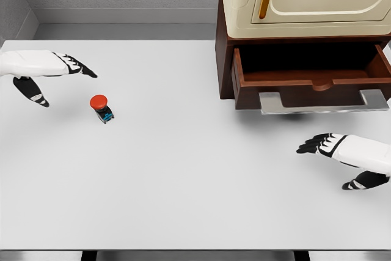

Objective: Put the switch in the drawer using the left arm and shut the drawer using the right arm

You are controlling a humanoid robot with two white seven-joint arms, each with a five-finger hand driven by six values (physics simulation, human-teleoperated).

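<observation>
Head view: switch (101, 108) alone on table (183, 200), drawer (311, 80) open, both hands' fingers (79, 65) spread, empty.

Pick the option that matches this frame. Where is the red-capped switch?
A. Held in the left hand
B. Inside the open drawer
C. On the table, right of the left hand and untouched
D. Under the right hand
C. The switch stands on the white table, clear of the left hand, whose fingers are spread; the drawer is open with nothing visible inside it.
</observation>
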